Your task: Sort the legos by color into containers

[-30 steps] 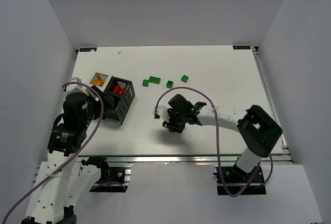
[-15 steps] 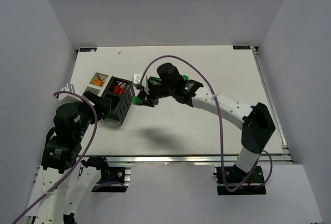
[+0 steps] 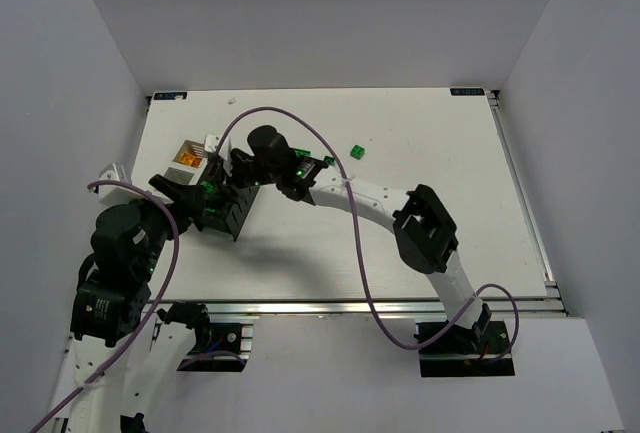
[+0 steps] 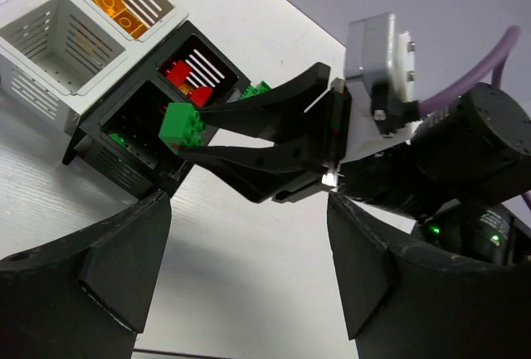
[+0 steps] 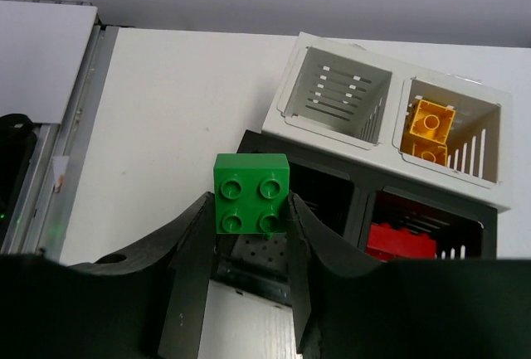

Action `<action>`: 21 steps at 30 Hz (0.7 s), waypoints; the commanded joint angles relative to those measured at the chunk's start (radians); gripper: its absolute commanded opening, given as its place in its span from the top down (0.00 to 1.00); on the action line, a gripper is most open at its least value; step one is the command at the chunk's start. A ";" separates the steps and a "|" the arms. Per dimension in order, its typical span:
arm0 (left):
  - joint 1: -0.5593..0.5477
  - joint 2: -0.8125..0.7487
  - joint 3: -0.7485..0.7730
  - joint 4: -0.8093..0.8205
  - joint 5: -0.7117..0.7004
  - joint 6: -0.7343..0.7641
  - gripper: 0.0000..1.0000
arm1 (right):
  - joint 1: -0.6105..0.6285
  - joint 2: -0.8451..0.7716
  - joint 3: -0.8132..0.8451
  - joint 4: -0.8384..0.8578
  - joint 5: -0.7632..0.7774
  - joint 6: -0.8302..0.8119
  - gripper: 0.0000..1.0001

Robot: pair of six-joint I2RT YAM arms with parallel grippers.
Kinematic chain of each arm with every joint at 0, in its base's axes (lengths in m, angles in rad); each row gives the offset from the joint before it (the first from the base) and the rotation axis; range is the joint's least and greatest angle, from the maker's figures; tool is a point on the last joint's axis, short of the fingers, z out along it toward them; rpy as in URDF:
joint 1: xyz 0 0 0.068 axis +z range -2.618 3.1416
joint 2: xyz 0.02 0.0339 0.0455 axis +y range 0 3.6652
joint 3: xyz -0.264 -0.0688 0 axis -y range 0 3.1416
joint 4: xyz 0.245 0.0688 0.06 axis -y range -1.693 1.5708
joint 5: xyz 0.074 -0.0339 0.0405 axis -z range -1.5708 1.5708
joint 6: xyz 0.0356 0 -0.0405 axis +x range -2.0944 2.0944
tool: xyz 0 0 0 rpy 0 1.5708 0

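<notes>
Green lego (image 5: 250,192): glossy moulded plastic. White containers (image 5: 336,98) beside black container (image 4: 112,160): matt slotted plastic. Table (image 5: 166,102): smooth, matt white.

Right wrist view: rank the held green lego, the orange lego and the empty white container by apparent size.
Largest: empty white container.
Next: green lego, though it sits closest to the camera, which inflates it.
Smallest: orange lego.

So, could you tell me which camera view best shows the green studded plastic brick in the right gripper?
The right wrist view: the green studded plastic brick faces the camera, four studs clear, pinched between the right gripper's jaws at the black slotted bin. The left wrist view shows it side-on; the top view, a speck.
</notes>
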 commanded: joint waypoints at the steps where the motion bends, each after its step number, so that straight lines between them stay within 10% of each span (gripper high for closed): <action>1: 0.005 -0.002 0.026 -0.029 -0.034 0.009 0.15 | 0.006 0.021 0.066 0.097 0.044 0.035 1.00; 9: 0.003 -0.011 0.012 -0.029 -0.046 0.013 0.15 | 0.006 0.086 0.067 0.128 0.093 0.008 0.95; 21: 0.003 -0.007 0.014 -0.030 -0.035 0.001 0.15 | 0.006 0.101 0.032 0.157 0.102 -0.005 0.44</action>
